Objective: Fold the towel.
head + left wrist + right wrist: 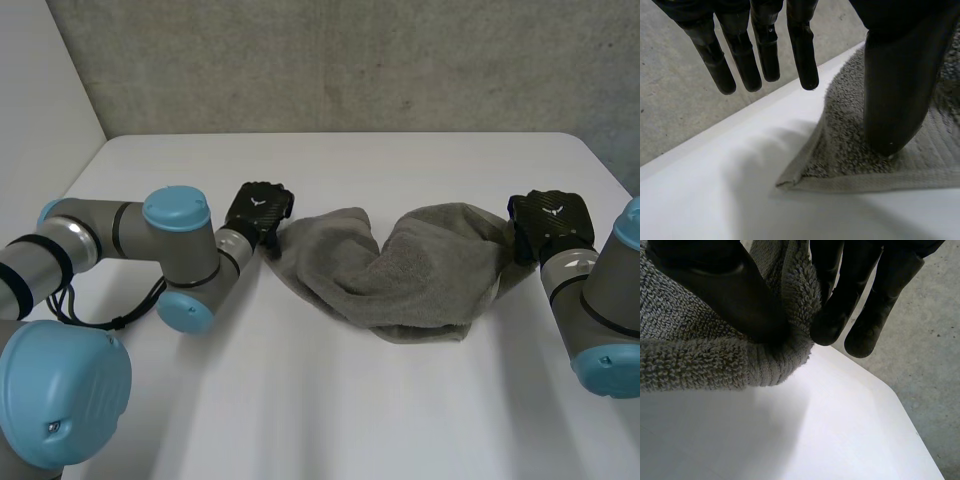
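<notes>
A grey towel lies bunched across the middle of the white table, sagging toward me between the two hands. My left hand is at its left end with fingers straight and apart from the cloth. The thumb hangs just over the towel's corner, which lies flat on the table. My right hand holds the towel's right end lifted. In the right wrist view its thumb and fingers pinch a corner of the towel above the table.
The table's far edge runs just past my left hand's fingertips, with concrete floor beyond. A table corner lies under my right hand. A grey concrete floor lies behind the table.
</notes>
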{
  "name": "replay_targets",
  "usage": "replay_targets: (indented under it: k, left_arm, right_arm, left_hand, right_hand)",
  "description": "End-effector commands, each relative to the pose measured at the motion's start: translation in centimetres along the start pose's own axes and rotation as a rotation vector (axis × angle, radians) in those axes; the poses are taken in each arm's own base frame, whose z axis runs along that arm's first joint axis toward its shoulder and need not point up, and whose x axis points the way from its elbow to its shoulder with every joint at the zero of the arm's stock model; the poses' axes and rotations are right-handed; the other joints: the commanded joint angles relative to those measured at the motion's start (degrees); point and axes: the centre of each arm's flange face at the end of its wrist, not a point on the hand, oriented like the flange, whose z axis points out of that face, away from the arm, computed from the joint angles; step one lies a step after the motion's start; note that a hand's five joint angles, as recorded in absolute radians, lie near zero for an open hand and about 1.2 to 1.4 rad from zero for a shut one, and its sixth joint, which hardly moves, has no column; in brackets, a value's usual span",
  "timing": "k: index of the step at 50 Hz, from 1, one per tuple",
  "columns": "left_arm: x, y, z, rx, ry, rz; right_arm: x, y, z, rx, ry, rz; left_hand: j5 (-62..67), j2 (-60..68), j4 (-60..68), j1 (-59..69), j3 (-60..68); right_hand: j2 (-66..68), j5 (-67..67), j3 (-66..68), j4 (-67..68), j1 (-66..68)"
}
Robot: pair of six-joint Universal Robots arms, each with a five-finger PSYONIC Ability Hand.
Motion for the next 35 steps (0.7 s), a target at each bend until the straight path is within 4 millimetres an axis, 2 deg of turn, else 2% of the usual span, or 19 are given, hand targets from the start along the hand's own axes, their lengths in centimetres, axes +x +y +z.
replay_targets:
  k: [1,3,5,6,8,9,10,11,13,19,21,22,24,25,27,29,33,34,35]
  left_arm:
    - [0.3,0.3,-0.3,-0.028,0.025,-0.004]
    - [0.3,0.3,-0.3,-0.031,0.025,-0.005]
    - [0.3,0.4,-0.4,-0.038,0.027,-0.006]
    - [0.3,0.4,-0.4,-0.038,0.027,-0.006]
    - [0.4,0.5,-0.5,-0.051,0.034,-0.009]
    - [0.4,0.5,-0.5,-0.051,0.034,-0.009]
    - [0.5,0.6,-0.6,-0.058,0.042,-0.010]
    - [0.5,0.6,-0.6,-0.058,0.042,-0.010]
    - [0.8,0.6,-0.8,-0.074,0.065,-0.016]
    - [0.6,-0.5,-1.2,-0.081,0.068,-0.022]
    - [0.1,-3.0,-1.8,-0.062,0.057,-0.022]
    - [0.1,-3.0,-1.8,-0.062,0.056,-0.022]
    - [-0.8,-5.7,-2.7,-0.042,0.040,-0.023]
    - [-0.8,-5.7,-2.7,-0.042,0.040,-0.023]
    - [-1.9,-8.5,-3.7,-0.003,0.018,-0.018]
    - [-2.4,-9.2,-4.2,0.005,0.010,-0.017]
    - [-2.6,-9.1,-4.5,0.012,0.012,-0.014]
    - [-2.5,-8.6,-4.4,0.022,0.010,-0.006]
    - [-2.3,-7.8,-4.1,0.028,0.009,-0.001]
  right_arm:
    - [0.0,0.0,0.0,-0.001,0.000,0.000]
    - [-0.1,0.0,0.0,-0.001,-0.002,0.000]
    - [-0.1,0.0,0.0,-0.001,-0.002,0.000]
    - [-0.1,0.0,0.0,-0.001,-0.002,0.000]
    - [-0.1,0.0,0.0,-0.001,-0.002,0.000]
    - [-0.1,0.0,0.0,0.001,-0.001,0.000]
    - [-0.1,0.0,0.0,0.001,-0.001,0.000]
    - [-0.1,0.0,0.0,0.001,-0.001,0.000]
    - [-0.1,0.0,0.0,0.001,-0.001,0.000]
    - [0.0,-0.3,-0.1,0.008,0.001,-0.002]
    - [0.1,-0.5,-0.1,0.012,0.003,-0.003]
    - [0.2,-0.8,-0.2,0.019,0.005,-0.004]
    - [0.4,-1.3,-0.3,0.029,0.010,-0.006]
    - [0.5,-1.8,-0.6,0.037,0.009,-0.009]
    - [0.7,-2.4,-0.8,0.047,0.009,-0.011]
    - [0.8,-3.2,-1.1,0.067,0.003,-0.010]
    - [0.7,-3.1,-1.3,0.066,-0.007,-0.012]
    - [0.7,-3.1,-1.3,0.064,-0.008,-0.016]
    - [0.7,-3.1,-1.3,0.064,-0.008,-0.016]
  left_hand:
    - [1.6,1.4,1.6,2.0,1.4]
    - [5.3,5.1,5.3,5.7,5.1]
    - [15.9,15.7,15.8,16.3,15.6]
    - [15.9,15.7,15.9,16.3,15.7]
    - [27.0,26.8,26.9,27.4,26.7]
    - [27.0,26.8,27.0,27.4,26.8]
    - [34.5,34.3,34.5,34.9,34.3]
    - [34.6,34.4,34.5,35.0,34.3]
    - [51.7,51.5,51.6,52.1,51.4]
    - [52.1,51.9,52.0,52.5,51.8]
    - [52.1,51.9,52.0,52.5,51.8]
    - [52.1,51.9,52.0,52.5,51.8]
    - [52.1,51.9,52.0,52.5,51.8]
    - [52.1,51.9,52.0,52.5,51.8]
    - [52.1,51.9,52.0,52.5,51.8]
    - [52.1,51.9,52.0,52.5,51.8]
    - [52.1,51.9,52.0,52.5,51.8]
    - [29.3,29.1,29.2,29.7,29.0]
    - [-3.7,-3.9,-3.8,-3.4,-4.0]
  right_hand:
    - [4.4,3.5,2.9,3.0,4.3]
    - [4.4,3.5,2.9,3.0,4.3]
    - [4.4,3.5,2.9,3.0,4.3]
    - [4.4,3.5,2.9,3.0,4.3]
    - [4.4,3.5,2.9,3.0,4.3]
    - [4.4,3.5,2.9,3.0,4.3]
    - [4.4,3.5,2.9,3.0,4.3]
    - [4.4,3.5,2.9,3.0,4.3]
    - [4.4,3.5,2.9,3.0,4.3]
    - [4.4,3.5,2.9,3.0,4.3]
    - [4.4,3.5,2.9,3.0,4.3]
    - [4.4,3.5,2.9,3.0,4.3]
    - [4.4,3.5,2.9,3.0,4.3]
    - [4.4,3.5,2.9,3.0,4.3]
    - [4.4,3.5,2.9,3.0,4.3]
    - [4.4,3.5,2.9,3.0,4.3]
    - [4.4,3.5,2.9,3.0,4.3]
    - [4.4,3.5,2.9,3.0,4.3]
    - [4.4,3.5,2.9,3.0,4.3]
